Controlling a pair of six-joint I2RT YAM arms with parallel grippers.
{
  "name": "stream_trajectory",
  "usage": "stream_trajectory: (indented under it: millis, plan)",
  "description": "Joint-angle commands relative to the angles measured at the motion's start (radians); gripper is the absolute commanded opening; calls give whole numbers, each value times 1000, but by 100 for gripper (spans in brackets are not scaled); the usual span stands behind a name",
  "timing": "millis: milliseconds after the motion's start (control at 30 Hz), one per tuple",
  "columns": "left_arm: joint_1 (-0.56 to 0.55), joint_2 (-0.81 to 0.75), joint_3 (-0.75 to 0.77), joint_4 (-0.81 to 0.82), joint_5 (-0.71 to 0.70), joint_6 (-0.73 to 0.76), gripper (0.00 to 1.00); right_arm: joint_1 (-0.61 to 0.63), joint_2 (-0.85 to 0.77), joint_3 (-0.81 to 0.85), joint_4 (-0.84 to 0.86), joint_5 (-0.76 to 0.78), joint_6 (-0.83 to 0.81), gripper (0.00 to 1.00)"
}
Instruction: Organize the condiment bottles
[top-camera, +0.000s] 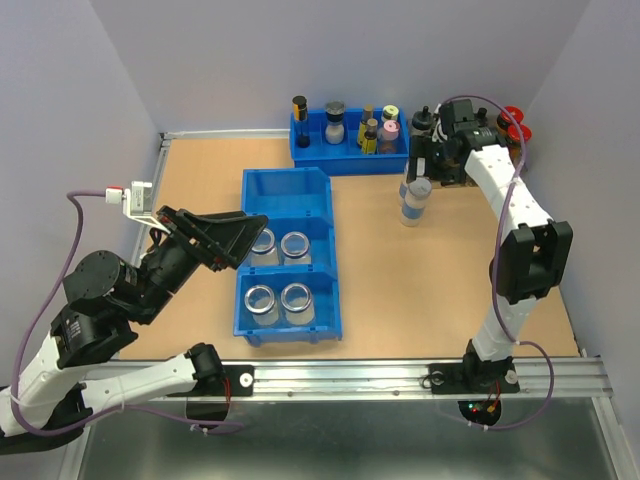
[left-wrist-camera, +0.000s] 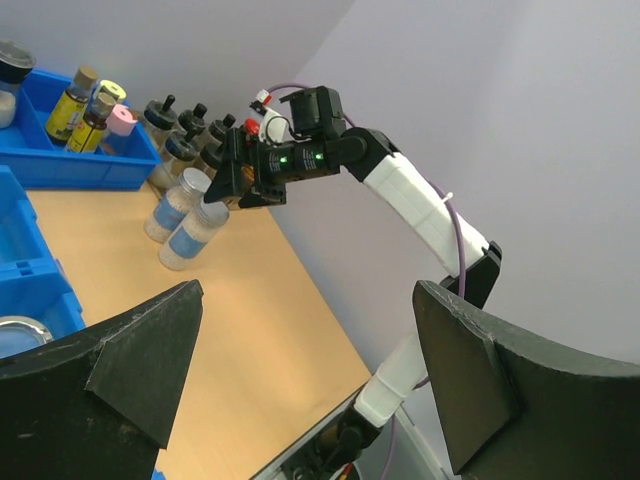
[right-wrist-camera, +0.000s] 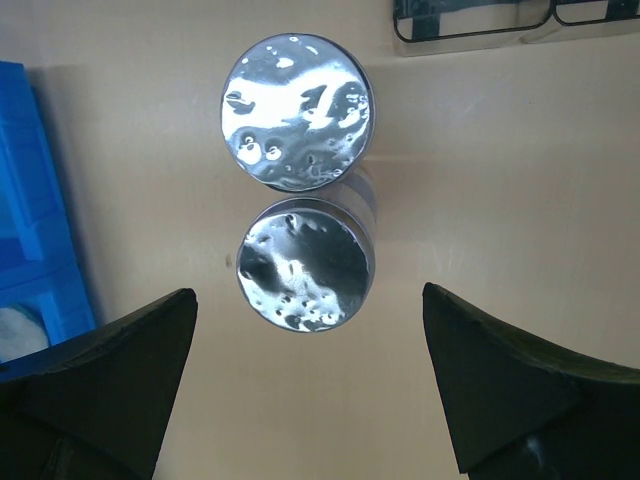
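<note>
Two lidded jars (right-wrist-camera: 305, 263) stand upright on the tabletop (top-camera: 380, 280), right of centre in the top view. They are side by side, touching or nearly so; the wrist view does not settle which. Four open jars (top-camera: 263, 243) already sit in the blue bin (top-camera: 287, 185) at mid-frame, two each in the middle and front compartments.

The lidded jars look like smooth glass: stiff, slippery, breakable, and probably weighty, since they seem filled with something pale. The crinkled silvery lids offer poor purchase, so the hold belongs on the body below the rim. It should go across the free sides, not into the gap between the pair.

The right gripper (right-wrist-camera: 309, 293) hangs directly above the lower jar in its wrist view, jaws wide apart and holding nothing. The left gripper (left-wrist-camera: 308, 290) hovers by the bin's left edge, also spread and empty.
</note>
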Motion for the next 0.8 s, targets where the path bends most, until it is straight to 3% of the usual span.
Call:
stream_trajectory:
  millis: [0,367,600,667,700,767]
  plan:
    - [1,7,11,36,12,2,97,4,3,-20,46,-5,-16,98]
    - [1,-13,0,33,6,2,97,62,62,-42,46,68,-12,93]
    - [1,-20,-6,30,0,2,97,70,57,-83,51,110,5,77]
    - [1,-20,-9,29,0,3,97,70,33,-98,51,120,11,69]
    - [1,-19,-8,30,-3,3,97,70,22,-118,51,136,17,50]
    - [1,-23,-9,30,-4,3,97,70,-3,-140,48,147,28,33]
